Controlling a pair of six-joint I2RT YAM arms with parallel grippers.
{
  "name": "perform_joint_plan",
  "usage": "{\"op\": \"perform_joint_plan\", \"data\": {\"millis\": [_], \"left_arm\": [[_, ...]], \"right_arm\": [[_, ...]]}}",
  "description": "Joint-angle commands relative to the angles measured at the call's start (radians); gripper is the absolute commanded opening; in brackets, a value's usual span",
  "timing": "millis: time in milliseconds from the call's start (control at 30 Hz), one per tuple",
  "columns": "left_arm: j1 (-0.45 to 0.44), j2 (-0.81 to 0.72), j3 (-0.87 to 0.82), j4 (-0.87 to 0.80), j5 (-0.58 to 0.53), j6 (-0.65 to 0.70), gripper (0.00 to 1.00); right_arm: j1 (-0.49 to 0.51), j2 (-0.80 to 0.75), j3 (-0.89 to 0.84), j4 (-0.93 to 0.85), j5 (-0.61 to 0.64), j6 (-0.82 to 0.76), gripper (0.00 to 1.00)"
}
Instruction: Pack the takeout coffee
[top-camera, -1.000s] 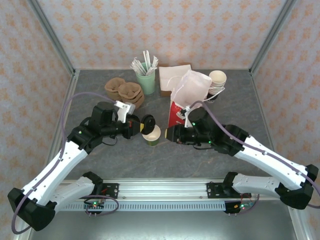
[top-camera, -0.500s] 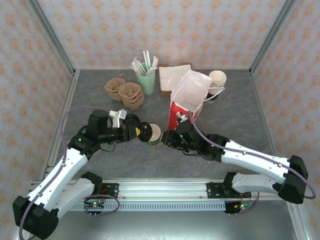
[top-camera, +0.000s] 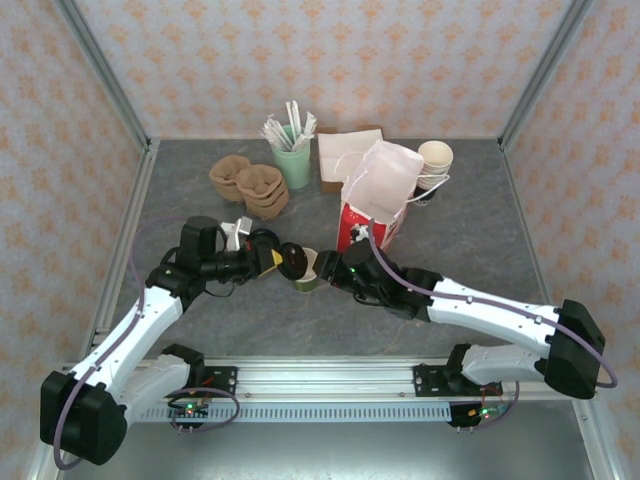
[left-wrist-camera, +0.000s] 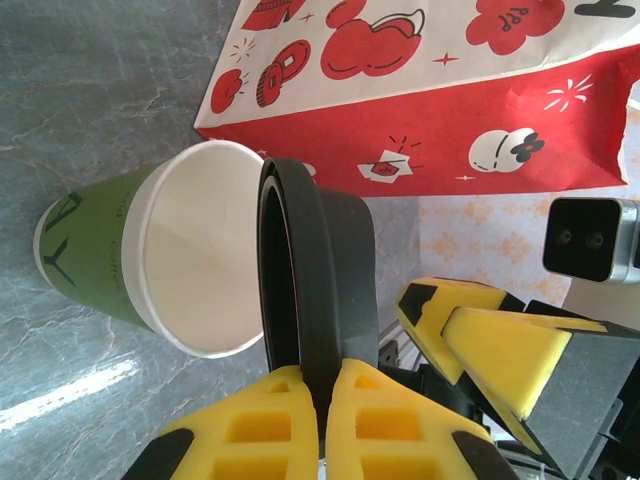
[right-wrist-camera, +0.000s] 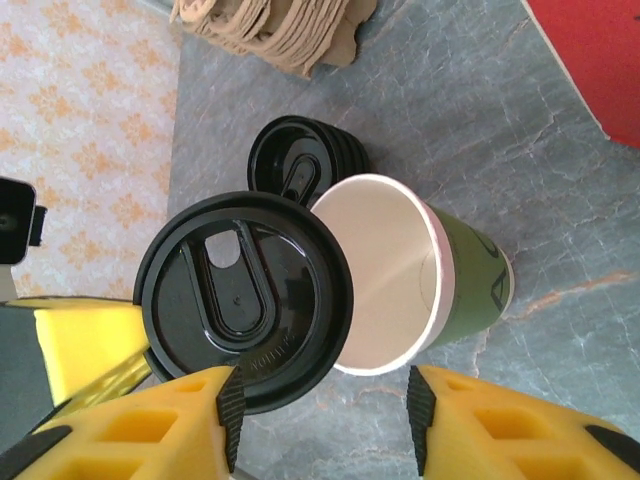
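The grey table (top-camera: 480, 230) is seen from above, with two arms reaching over it from the near edge. At the back, a red bag (top-camera: 372, 195) with white handles is stood upright. To its left, brown cardboard trays (top-camera: 250, 180) are stacked. A pale green cup with straws (top-camera: 293, 160) is placed beside them. Cream cups (top-camera: 435, 160) are stacked to the right of the bag.

The green paper cup (right-wrist-camera: 455, 280) is found on the table just in front of the bag, outside it, between the two grippers. Its mouth is uncovered and its white inside is shown.

The right gripper (right-wrist-camera: 320, 400) is held with its jaws apart, and nothing is clamped between them.

The left gripper (left-wrist-camera: 322, 390) is closed on the edge of a black lid (right-wrist-camera: 240, 300), which is held just beside the mouth of the cup. A small stack of black lids (right-wrist-camera: 300, 165) is seen behind it.
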Motion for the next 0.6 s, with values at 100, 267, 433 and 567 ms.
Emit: {"op": "perform_joint_plan", "data": {"millis": [100,267,433,567], "left_arm": [[0.012,0.021,-0.015,0.085,0.044,-0.030,0.08],[0.014,0.038,-0.024,0.102,0.048,-0.029,0.08],[0.014,0.046,-0.030,0.106,0.052,-0.016,0.08],[0.014,0.058,-0.034,0.116,0.061,-0.013,0.08]], "right_arm": [[-0.012,0.063,0.002,0.053,-0.007,-0.027,0.56],[-0.018,0.082,0.006,0.058,0.001,-0.027,0.60],[-0.040,0.108,0.010,0.087,-0.011,-0.022,0.64],[-0.053,0.136,0.015,0.123,-0.031,-0.019,0.66]]}}
